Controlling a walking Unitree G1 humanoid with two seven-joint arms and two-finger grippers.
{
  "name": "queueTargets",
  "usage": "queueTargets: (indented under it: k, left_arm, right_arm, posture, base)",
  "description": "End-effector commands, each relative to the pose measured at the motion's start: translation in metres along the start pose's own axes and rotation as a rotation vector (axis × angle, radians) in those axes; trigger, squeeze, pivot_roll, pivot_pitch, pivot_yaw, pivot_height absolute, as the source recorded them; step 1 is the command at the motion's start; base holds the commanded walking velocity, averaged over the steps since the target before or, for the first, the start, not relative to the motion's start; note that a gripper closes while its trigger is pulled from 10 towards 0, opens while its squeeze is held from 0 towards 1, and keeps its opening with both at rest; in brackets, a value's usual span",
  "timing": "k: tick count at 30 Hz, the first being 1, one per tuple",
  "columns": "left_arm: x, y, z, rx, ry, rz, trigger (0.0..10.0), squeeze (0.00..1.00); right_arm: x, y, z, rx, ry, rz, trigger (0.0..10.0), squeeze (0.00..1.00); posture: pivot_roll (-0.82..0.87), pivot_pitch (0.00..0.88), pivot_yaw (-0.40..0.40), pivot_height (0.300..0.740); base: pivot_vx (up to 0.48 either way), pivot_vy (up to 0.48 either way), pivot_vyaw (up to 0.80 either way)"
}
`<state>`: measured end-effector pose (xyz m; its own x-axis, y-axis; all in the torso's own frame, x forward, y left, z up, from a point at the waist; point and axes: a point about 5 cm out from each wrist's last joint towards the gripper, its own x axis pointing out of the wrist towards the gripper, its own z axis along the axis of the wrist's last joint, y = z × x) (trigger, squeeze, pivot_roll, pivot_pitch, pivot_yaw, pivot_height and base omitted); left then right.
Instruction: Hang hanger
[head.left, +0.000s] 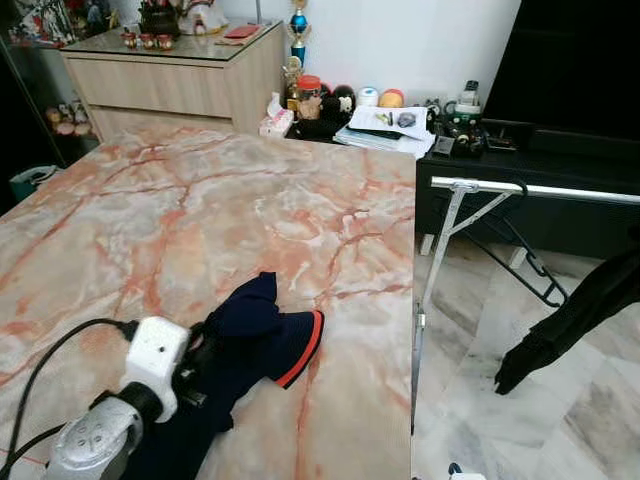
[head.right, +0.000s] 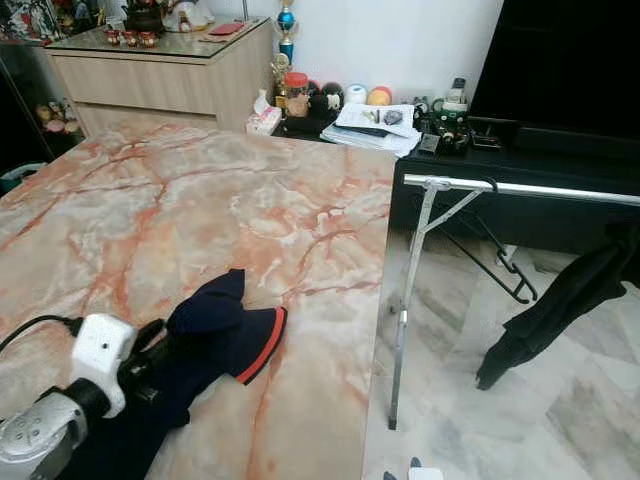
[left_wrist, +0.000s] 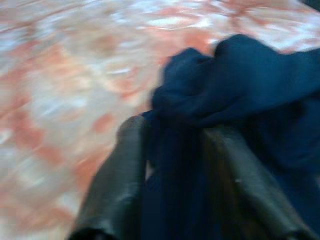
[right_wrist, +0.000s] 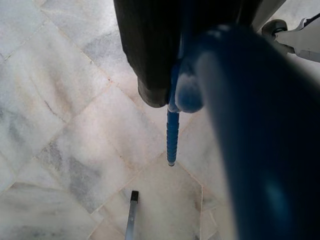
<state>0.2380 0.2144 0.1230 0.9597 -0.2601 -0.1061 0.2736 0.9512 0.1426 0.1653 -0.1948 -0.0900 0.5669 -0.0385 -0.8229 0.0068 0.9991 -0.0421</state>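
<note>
The blue hanger (right_wrist: 172, 135) is pinched in my right gripper (right_wrist: 175, 95) above the floor, not yet on the rail (head.left: 540, 189) far right, while my left gripper (left_wrist: 175, 165) clasps the navy garment (head.left: 250, 335) on the marble table (head.left: 200, 220).

One marble table (head.left: 200, 210). One navy garment (head.left: 250, 335) with a red trim on it. One metal clothes rail (head.left: 540, 188), carrying one black hanger (head.left: 530, 262) and one dark garment (head.left: 575, 315). One blue hanger (right_wrist: 172, 132), seemingly. One wooden cabinet (head.left: 170, 80). Two grippers: left (left_wrist: 175, 170), right (right_wrist: 175, 95)
</note>
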Motion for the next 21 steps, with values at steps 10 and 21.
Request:
queueTargets:
  k: [10, 21]
  left_arm:
    - [-0.022, 0.029, 0.007, -0.100, -0.108, 0.248, 10.0, 1.00]
    - [-0.013, 0.010, 0.018, -0.085, -0.173, 0.141, 10.0, 0.00]
  right_arm:
    - [0.001, 0.001, 0.004, -0.006, -0.002, 0.006, 10.0, 0.00]
    - [0.001, 0.000, 0.004, -0.001, -0.001, 0.003, 10.0, 0.00]
  posture:
    - [0.25, 0.026, -0.015, 0.740]
    - [0.23, 0.036, -0.020, 0.740]
  base:
    - [0.000, 0.000, 0.00]
    - [0.000, 0.000, 0.00]
